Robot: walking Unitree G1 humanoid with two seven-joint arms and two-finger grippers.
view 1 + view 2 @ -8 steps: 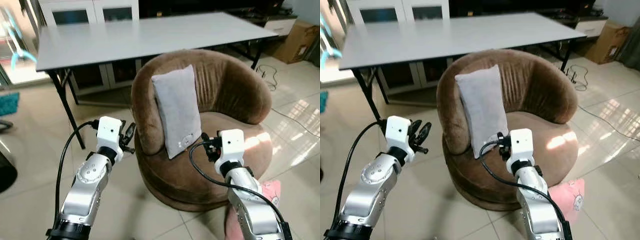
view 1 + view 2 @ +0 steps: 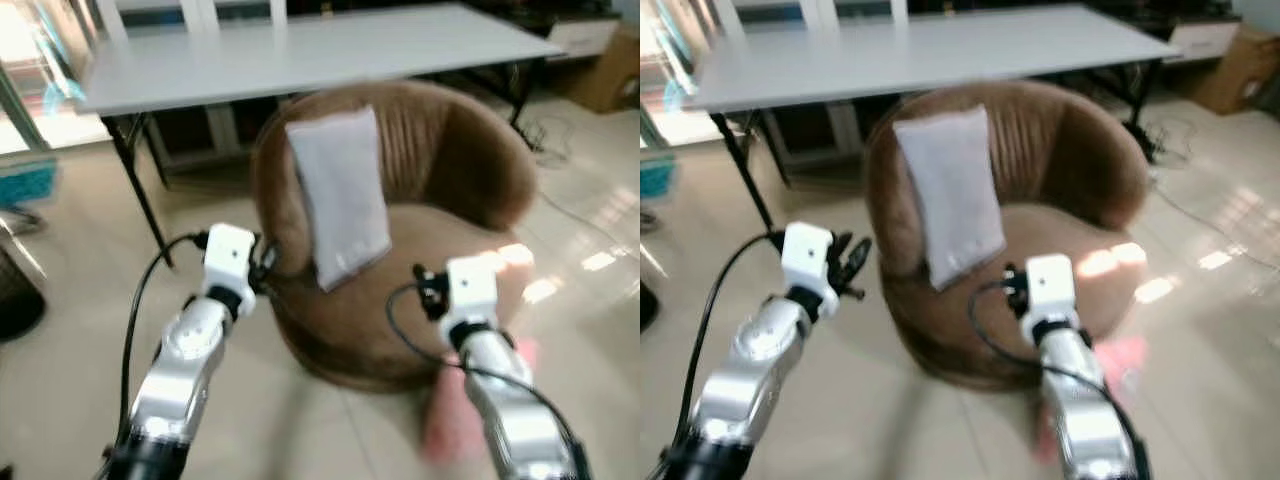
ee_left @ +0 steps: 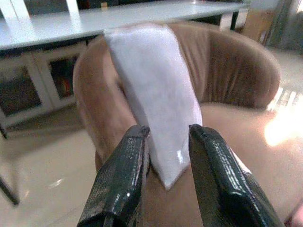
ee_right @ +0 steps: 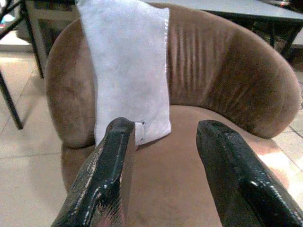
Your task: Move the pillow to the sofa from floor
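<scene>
A grey-white pillow (image 2: 340,195) stands upright on the seat of a round brown sofa chair (image 2: 455,175), leaning against its back on the left side. My left gripper (image 3: 168,132) hovers just off the sofa's left edge, its fingers (image 2: 852,260) apart and empty, pointing at the pillow (image 3: 151,90). In front of the seat my right gripper (image 4: 166,126) is open, with nothing between its fingers, and the pillow (image 4: 128,75) is beyond them. Neither gripper touches the pillow.
A long white table (image 2: 300,55) stands right behind the sofa, its black leg (image 2: 145,205) near my left arm. A blurred pink soft thing (image 2: 1120,362) lies on the tiled floor by the sofa's front right. Cables (image 2: 550,150) and a cardboard box (image 2: 605,70) are at the far right.
The whole picture has shifted and blurred, so the camera is moving. The pillow leans on the sofa back as before. Both grippers stay empty near the sofa's front.
</scene>
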